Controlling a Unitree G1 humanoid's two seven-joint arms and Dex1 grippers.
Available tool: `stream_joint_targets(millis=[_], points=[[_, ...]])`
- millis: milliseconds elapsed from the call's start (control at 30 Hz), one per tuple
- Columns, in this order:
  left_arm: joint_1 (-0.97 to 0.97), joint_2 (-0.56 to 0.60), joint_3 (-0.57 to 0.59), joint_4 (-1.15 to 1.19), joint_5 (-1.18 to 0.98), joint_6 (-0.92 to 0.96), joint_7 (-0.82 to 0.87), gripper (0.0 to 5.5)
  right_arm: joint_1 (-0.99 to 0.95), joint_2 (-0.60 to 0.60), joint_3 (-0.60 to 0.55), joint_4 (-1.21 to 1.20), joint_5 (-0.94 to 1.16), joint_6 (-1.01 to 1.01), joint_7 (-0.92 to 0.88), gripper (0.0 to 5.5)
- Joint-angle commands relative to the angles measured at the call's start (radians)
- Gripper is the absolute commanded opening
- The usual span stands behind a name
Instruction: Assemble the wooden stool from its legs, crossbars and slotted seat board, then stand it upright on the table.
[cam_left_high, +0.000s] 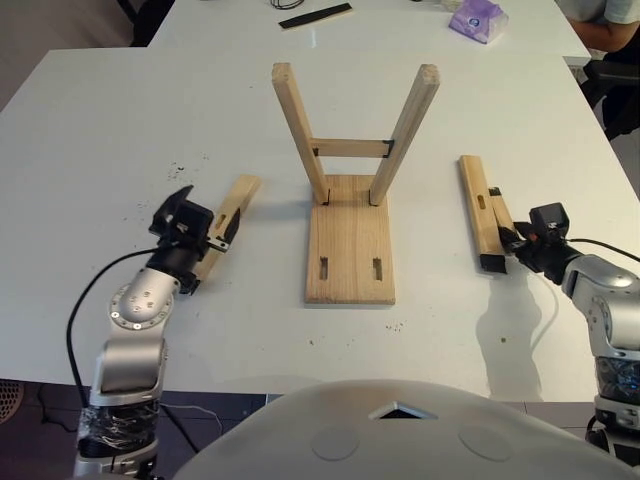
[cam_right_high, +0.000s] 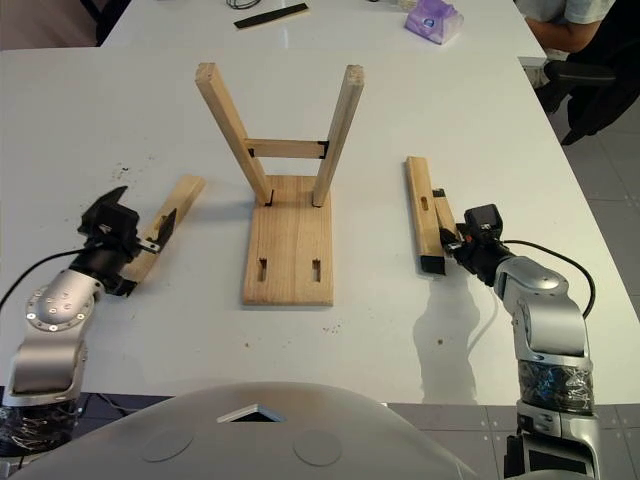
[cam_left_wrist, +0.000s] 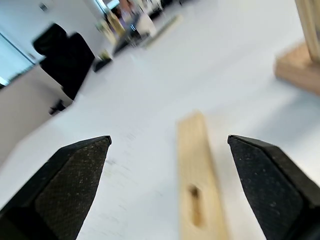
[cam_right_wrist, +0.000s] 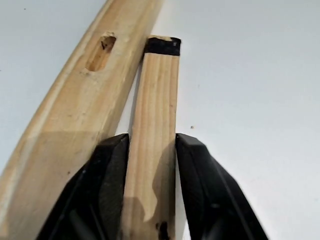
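The slotted seat board (cam_left_high: 350, 245) lies flat mid-table. Two legs (cam_left_high: 297, 125) (cam_left_high: 408, 125) stand in its far slots, joined by a crossbar (cam_left_high: 350, 148); the two near slots are bare. At the left a loose leg (cam_left_high: 232, 210) lies on the table. My left gripper (cam_left_high: 205, 215) hovers open over its near end, and the leg (cam_left_wrist: 197, 185) shows between the spread fingers. At the right another loose leg (cam_left_high: 475, 205) lies beside a short crossbar (cam_left_high: 499, 210) with black ends. My right gripper (cam_right_wrist: 151, 137) is shut on that crossbar (cam_right_wrist: 157, 90), which rests against the leg (cam_right_wrist: 85, 95).
A second table behind carries a purple pack (cam_left_high: 477, 18) and a black strip (cam_left_high: 315, 16). Dark specks (cam_left_high: 180, 170) dot the table at the left. The table's front edge runs close to both arms.
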Motion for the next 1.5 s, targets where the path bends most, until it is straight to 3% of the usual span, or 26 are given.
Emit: stream_joint_targets(millis=[33, 167, 367, 667, 867, 933, 1033, 1100, 1233, 1367, 1500], points=[[-0.009, 0.075, 0.079, 0.036, -0.013, -0.003, -0.039, 4.37, 0.014, 0.054, -0.031, 0.014, 0.06, 0.141, -0.031, 1.3], [0.101, 0.139, 0.087, 0.158, 0.048, -0.115, -0.083, 4.37, -0.093, 0.115, -0.133, 0.025, 0.137, 0.206, -0.1, 1.3], [0.111, 0.179, 0.079, 0.343, 0.09, -0.251, -0.077, 4.37, -0.226, 0.102, -0.181, 0.074, 0.131, 0.141, -0.167, 1.3], [0.146, 0.177, -0.089, 0.267, 0.108, -0.275, -0.18, 4.37, -0.41, 0.033, -0.09, 0.128, 0.102, 0.051, -0.116, 1.3], [0.11, 0.216, -0.069, 0.247, 0.079, -0.25, -0.207, 4.37, -0.445, 0.033, -0.012, 0.004, 0.186, -0.033, 0.046, 1.3], [0.07, 0.229, -0.021, 0.217, -0.014, -0.21, -0.251, 4.37, -0.457, 0.034, -0.033, -0.088, 0.307, -0.035, 0.155, 1.3], [-0.011, 0.216, 0.068, 0.029, -0.399, -0.034, -0.354, 4.37, -0.472, 0.0, -0.059, -0.193, 0.51, 0.025, 0.291, 1.3], [-0.098, 0.222, 0.056, -0.098, -0.626, 0.091, -0.362, 4.37, -0.489, -0.025, -0.043, -0.215, 0.606, 0.059, 0.38, 1.3], [-0.197, 0.234, -0.011, -0.268, -0.895, 0.189, -0.354, 4.37, -0.521, -0.061, 0.097, -0.23, 0.562, -0.004, 0.525, 1.3], [-0.327, 0.227, -0.024, -0.261, -1.091, 0.271, -0.322, 4.37, -0.561, -0.028, 0.138, -0.221, 0.611, 0.007, 0.585, 1.3], [-0.44, 0.206, -0.02, -0.234, -1.252, 0.326, -0.243, 3.73, -0.575, -0.012, 0.159, -0.225, 0.672, 0.024, 0.607, 1.3]])
